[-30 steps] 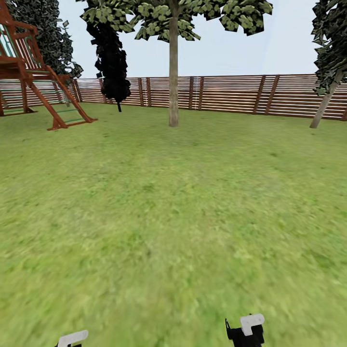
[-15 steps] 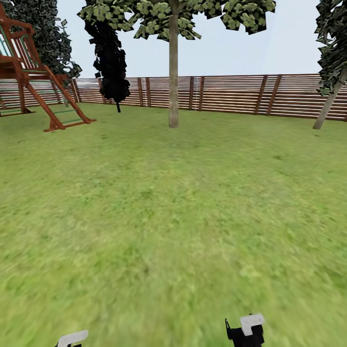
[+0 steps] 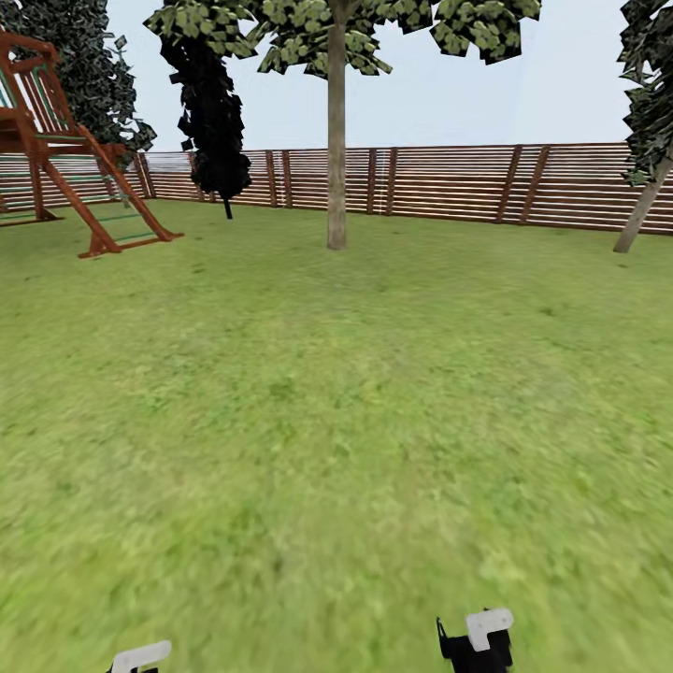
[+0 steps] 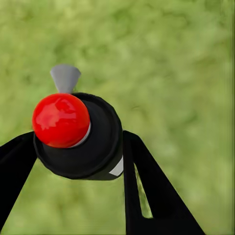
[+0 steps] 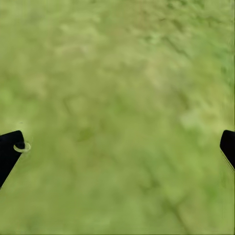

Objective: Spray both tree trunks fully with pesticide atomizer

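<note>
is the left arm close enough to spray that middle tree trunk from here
Probably not. The tree trunk stands far across open lawn by the fence. Nothing blocks the way, and the left gripper holds the atomizer.

Red playset [image 3: 65,150], slatted fence [image 3: 449,182]

One tall tree with a pale grey-brown bare trunk [image 3: 336,178] stands at 12 o'clock, and one leaning grey-trunked tree [image 3: 643,210] at 2 o'clock. There is one narrow near-black conifer [image 3: 211,112] at 11 o'clock, one red wooden playset [image 3: 65,159] at 10 o'clock, and one brown horizontal-slat wooden fence [image 3: 449,184]. One black atomizer with a red round knob [image 4: 73,132] sits between two black gripper fingers [image 4: 147,191].
</note>
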Robot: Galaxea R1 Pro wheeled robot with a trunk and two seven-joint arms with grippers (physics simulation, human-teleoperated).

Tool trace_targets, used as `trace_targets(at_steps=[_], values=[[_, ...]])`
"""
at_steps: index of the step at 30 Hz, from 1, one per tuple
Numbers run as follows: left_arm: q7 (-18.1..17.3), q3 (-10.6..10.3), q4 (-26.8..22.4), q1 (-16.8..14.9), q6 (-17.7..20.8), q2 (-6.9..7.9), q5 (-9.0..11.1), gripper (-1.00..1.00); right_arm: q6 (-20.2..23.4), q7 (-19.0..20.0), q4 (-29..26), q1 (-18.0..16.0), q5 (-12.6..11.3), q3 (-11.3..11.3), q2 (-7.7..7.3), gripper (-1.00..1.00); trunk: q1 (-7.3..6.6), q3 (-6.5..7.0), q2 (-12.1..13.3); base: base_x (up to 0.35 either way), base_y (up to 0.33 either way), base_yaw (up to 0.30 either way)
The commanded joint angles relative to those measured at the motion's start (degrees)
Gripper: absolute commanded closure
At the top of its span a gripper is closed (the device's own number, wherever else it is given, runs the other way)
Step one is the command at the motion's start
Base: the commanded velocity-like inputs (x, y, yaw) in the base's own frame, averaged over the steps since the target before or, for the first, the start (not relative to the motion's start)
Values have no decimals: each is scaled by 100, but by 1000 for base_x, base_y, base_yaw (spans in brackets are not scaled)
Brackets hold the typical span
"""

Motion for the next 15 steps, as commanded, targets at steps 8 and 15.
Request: trace_targets(at_steps=[8, 15], values=[[0, 0, -1, 0, -1, 0, 0, 100, 5, 0, 0, 0, 0, 0, 0, -100, 0, 0, 0, 340, 0, 0], [0, 0, -1, 0, -1, 0, 0, 100, 3, 0, 0, 0, 0, 0, 0, -100, 0, 0, 0, 339, 0, 0]])
